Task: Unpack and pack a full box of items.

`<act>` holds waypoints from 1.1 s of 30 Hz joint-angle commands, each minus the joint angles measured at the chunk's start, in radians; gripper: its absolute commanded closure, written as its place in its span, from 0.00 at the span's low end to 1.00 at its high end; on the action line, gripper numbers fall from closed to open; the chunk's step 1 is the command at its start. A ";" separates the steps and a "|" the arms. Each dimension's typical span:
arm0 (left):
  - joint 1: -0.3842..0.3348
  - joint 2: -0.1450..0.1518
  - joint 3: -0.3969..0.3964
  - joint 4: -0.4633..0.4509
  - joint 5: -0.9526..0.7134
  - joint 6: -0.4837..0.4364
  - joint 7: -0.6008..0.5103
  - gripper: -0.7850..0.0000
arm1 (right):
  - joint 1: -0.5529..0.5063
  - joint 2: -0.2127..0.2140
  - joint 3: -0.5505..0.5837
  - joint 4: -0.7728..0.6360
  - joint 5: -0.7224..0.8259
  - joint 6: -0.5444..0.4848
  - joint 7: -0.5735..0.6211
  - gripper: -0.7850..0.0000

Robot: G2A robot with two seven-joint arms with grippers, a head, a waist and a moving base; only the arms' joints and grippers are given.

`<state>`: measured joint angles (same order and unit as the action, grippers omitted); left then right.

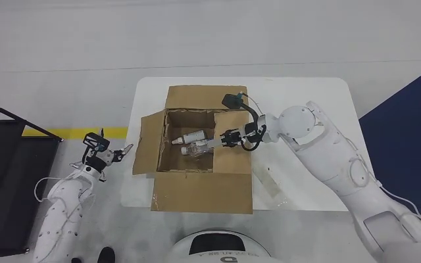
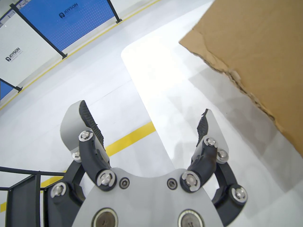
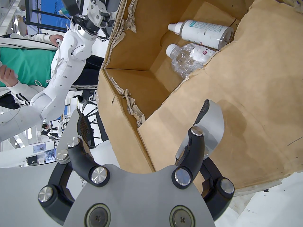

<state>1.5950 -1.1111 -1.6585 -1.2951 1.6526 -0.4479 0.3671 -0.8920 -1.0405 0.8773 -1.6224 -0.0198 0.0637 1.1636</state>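
Hanging beyond the left edge of the bench (image 1: pixel 296 98), the left tool (image 2: pixel 144 109) is spread wide and holds nothing. It is near the left flap of the box (image 1: pixel 204 191) but not touching it.

The box sits mid-bench with three flaps folded outward, the right one folded inward, and ragged, torn edges. Two items lie on their sides on its floor, just beside each other by the edge of the right flap, caps toward the left.
- White bottle (image 3: pixel 203 32): smooth, round barrel. Likely stiff and light to moderate in weight. It could roll or slip under a glancing touch. Best hold is square across the middle of the barrel.
- Clear bottle (image 3: pixel 187 58): crumpled thin plastic that looks empty, so very light. The walls will probably cave in and spring under pressure. A firmer hold would be at the neck below the cap, or a gentle squeeze across the body.

The right tool (image 3: pixel 144 109) hovers over the box's right flap and wall, fingers spread and empty, aimed at the two bottles. It touches neither.

Farther right, a pale flat item (image 1: pixel 270 181) lies on the bench just beside the flap. What it is cannot be told.

Judgement: unpacking looks nearly finished, with the clear bottle the closer pick.
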 commanded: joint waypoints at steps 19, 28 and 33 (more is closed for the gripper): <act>0.018 -0.022 0.043 -0.043 -0.259 0.045 0.153 0.00 | 0.000 0.000 0.000 0.000 0.000 0.000 0.000 0.00; 0.053 -0.022 0.037 -0.213 -0.272 0.050 0.148 0.00 | 0.000 0.000 0.000 0.000 0.000 0.000 0.000 0.00; 0.067 -0.021 0.045 -0.308 -0.261 0.049 0.087 0.00 | 0.000 0.000 0.000 0.000 0.000 0.000 0.000 0.00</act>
<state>1.6595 -1.1324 -1.6155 -1.5889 1.3871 -0.3994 0.4666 -0.8920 -1.0405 0.8773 -1.6224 -0.0198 0.0637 1.1636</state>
